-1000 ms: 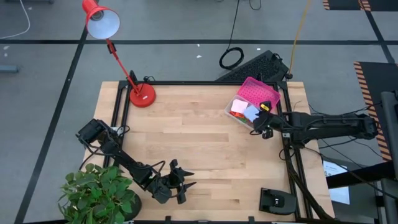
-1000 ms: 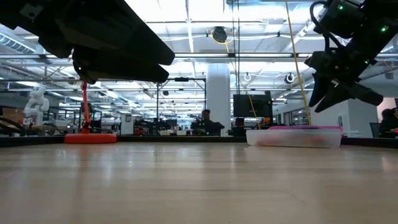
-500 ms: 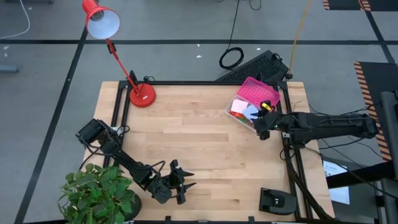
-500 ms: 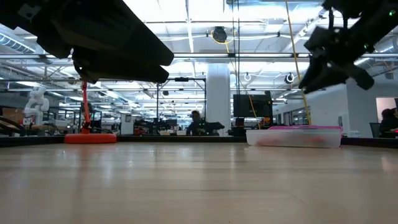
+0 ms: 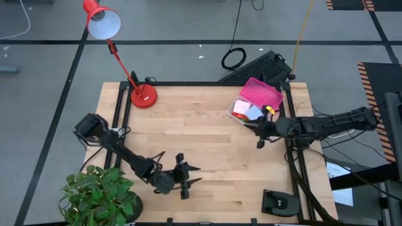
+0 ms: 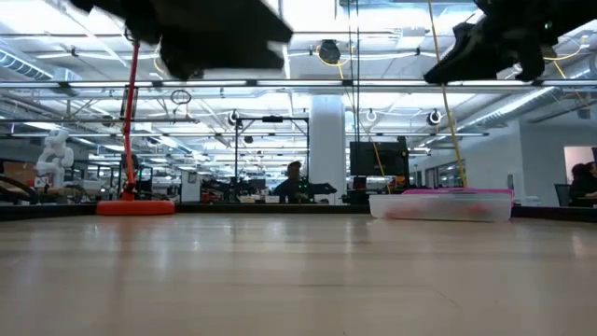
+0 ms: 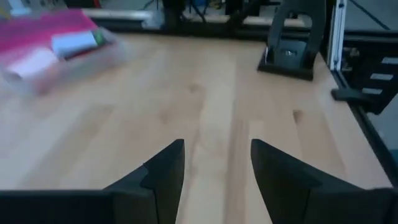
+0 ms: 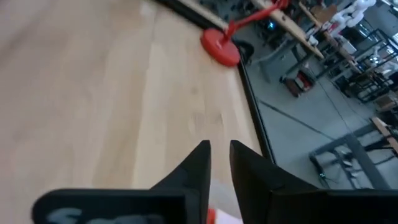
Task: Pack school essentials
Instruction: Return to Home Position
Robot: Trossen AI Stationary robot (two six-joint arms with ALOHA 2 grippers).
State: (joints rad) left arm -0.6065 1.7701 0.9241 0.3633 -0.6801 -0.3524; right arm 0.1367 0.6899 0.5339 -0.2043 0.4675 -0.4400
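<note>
Your left tool [image 5: 186, 182] hovers with fingers partly open near the tabletop's [image 5: 188, 125] front edge, while the sticky-note pads [image 5: 246, 112] lie in the clear pink-lidded box [image 5: 256, 102] at the far right corner, your right tool [image 5: 258, 135] hovering narrowly parted and empty just beside it.

Right end effector [image 5: 259, 139] hangs over the worktop [image 5: 201, 150], just in front of the lidded box [image 5: 254, 105] at the far right corner. Sticky-note pads [image 5: 247, 112] lie in that box. Desk lamp [image 5: 143, 96] stands far left, well apart. Left end effector [image 5: 186, 178] sits near front, potted plant [image 5: 100, 198] beside its arm.
</note>
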